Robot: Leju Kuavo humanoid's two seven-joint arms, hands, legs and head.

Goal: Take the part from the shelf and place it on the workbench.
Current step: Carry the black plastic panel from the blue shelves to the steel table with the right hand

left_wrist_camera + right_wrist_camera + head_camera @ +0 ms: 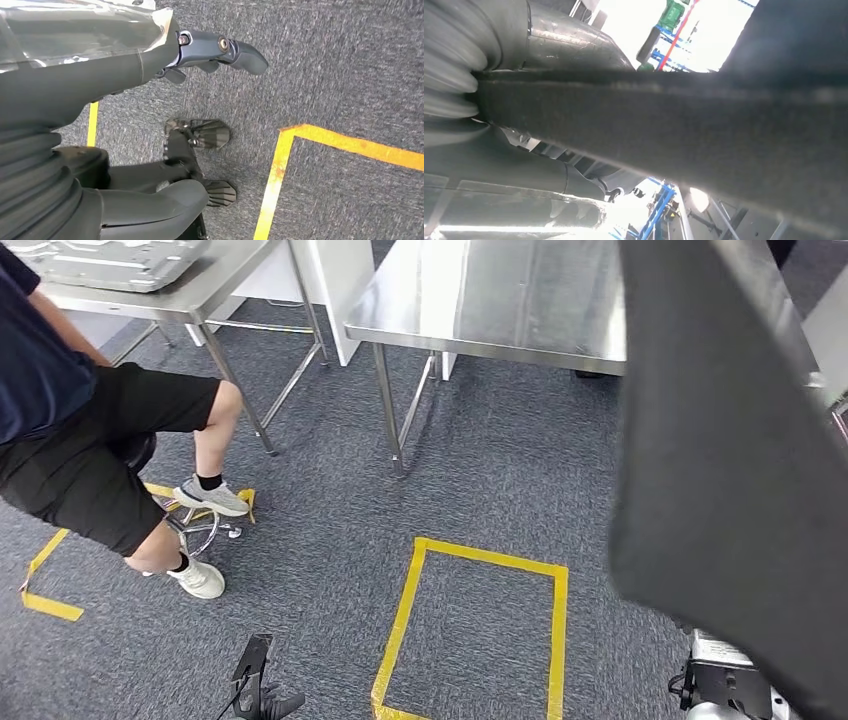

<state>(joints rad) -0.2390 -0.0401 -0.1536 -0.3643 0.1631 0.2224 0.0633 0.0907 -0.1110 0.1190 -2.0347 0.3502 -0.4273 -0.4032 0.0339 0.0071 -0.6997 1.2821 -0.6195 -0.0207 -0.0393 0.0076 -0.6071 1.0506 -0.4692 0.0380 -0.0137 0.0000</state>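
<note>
Grey carpet, steel tables

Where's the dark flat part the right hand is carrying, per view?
Head view: dark felt-like panel, large, along the right edge, over the steel workbench.
Left wrist view: not in it.
Right wrist view: panel edge-on across the frame, gripped by the right hand.
Shared landmark: yellow floor tape, head and left wrist views.

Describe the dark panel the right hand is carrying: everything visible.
The dark panel is a large, flat, dark grey sheet with a matte, felt-like surface and a fuzzy-looking edge. In the head view it is raised on the robot's right side, tilted, covering the right end of the steel workbench and part of the carpet. The right wrist view shows it edge-on, running out from the right hand, which grips it; the fingers are mostly hidden. Nothing else visibly touches it.
</note>
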